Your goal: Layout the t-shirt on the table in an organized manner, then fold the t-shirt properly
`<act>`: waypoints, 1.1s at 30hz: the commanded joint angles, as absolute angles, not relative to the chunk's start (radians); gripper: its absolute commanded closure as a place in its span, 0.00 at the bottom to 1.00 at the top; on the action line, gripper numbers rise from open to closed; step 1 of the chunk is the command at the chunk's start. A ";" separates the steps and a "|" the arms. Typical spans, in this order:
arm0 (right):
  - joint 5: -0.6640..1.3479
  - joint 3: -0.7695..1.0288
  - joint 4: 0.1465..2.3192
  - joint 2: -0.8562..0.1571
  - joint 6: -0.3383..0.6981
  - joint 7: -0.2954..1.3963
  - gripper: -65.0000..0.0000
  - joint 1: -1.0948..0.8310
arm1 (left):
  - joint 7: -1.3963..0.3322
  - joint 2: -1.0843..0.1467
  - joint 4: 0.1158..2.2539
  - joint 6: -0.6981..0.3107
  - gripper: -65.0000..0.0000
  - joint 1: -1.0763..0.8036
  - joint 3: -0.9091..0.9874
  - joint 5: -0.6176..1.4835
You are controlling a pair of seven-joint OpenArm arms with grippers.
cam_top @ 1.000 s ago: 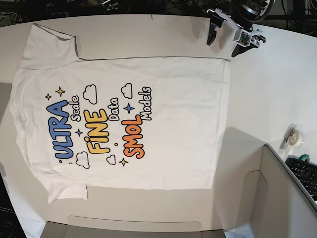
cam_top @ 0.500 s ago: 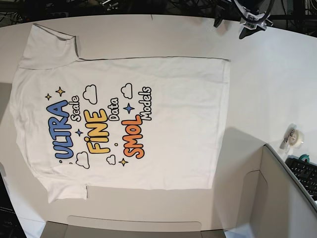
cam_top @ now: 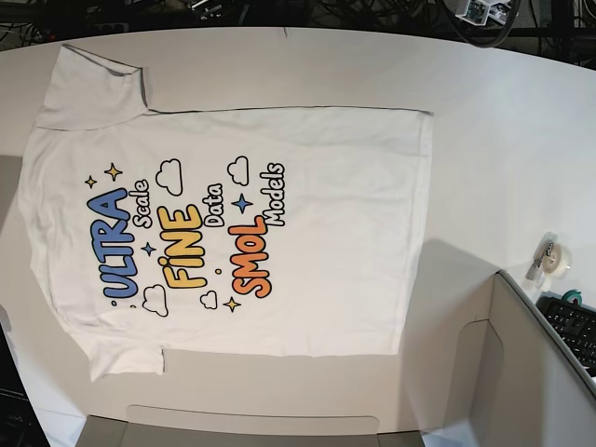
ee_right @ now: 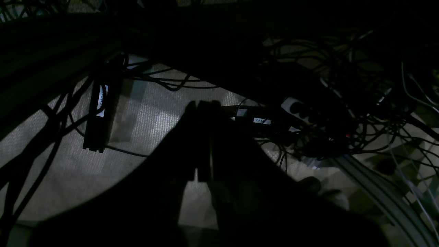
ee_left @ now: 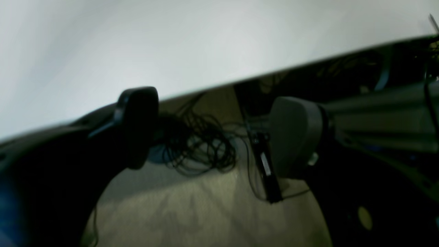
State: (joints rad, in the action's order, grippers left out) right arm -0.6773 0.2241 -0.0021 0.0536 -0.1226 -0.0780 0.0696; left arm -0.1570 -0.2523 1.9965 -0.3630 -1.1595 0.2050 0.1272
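Observation:
The white t-shirt (cam_top: 307,233) lies flat and print-up on the white table (cam_top: 503,140), with its sleeves at the left and its hem at the right. My left gripper (ee_left: 216,133) is open and empty. It hangs past the table's back edge (ee_left: 205,41), over the floor. Only a bit of the left arm (cam_top: 480,9) shows at the top of the base view. My right gripper (ee_right: 202,116) is shut and empty, in the dark over floor cables. It does not show in the base view. Neither gripper touches the shirt.
A small tape roll (cam_top: 556,258) sits on the table at the right. A grey panel with a keyboard (cam_top: 577,331) stands at the lower right. Another grey panel (cam_top: 251,428) runs along the front edge. Tangled cables (ee_left: 199,147) lie on the floor behind the table.
My open left gripper has drawn back from near the shirt's top right corner, off the table's back edge and almost out of the base view. The shirt has not moved.

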 commanded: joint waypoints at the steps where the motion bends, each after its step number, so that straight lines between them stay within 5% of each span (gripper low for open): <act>1: -0.677 0.225 0.000 0.056 -0.125 -0.084 1.00 0.073 | -0.139 -0.255 2.011 -0.364 0.25 -1.187 0.209 0.136; 33: -0.677 0.225 0.000 0.058 -0.125 -0.084 1.00 0.073 | -0.148 -0.255 1.962 -0.364 0.25 -1.309 0.199 0.136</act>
